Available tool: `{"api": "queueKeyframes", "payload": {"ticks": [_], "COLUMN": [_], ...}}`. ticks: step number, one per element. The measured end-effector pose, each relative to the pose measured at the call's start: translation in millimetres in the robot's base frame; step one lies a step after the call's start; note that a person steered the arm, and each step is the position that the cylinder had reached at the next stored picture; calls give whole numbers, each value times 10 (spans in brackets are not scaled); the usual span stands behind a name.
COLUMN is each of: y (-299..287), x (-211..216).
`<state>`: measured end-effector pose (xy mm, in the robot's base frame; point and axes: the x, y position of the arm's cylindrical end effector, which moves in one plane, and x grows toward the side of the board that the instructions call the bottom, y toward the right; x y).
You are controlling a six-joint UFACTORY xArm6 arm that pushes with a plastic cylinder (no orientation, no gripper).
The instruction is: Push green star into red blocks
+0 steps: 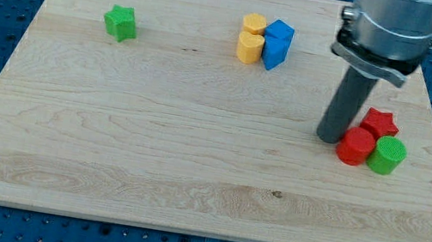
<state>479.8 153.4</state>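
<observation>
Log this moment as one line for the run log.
my tip beside red cylinder | green star far left, untouched | red star and green cylinder clustered right

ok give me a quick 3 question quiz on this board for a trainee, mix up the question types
1. True or false: the green star is touching the red blocks.
2. Multiple choice: which block touches the red cylinder on the view's right? A) blue block B) green cylinder C) yellow block
3. Fill in: my tip sits just to the view's ____ of the red cylinder.

Key
1. False. It sits alone at the view's upper left, far from the red star and the red cylinder.
2. B, the green cylinder. The blue block and yellow block are paired near the view's top centre.
3. left
</observation>
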Motion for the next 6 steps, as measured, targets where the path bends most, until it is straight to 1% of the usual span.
{"api": "queueKeyframes", "payload": {"ticks": [1, 2, 4, 5, 6], "y": [124, -87, -1363, -1381, -1938], "x": [1, 1, 0, 19, -37]}}
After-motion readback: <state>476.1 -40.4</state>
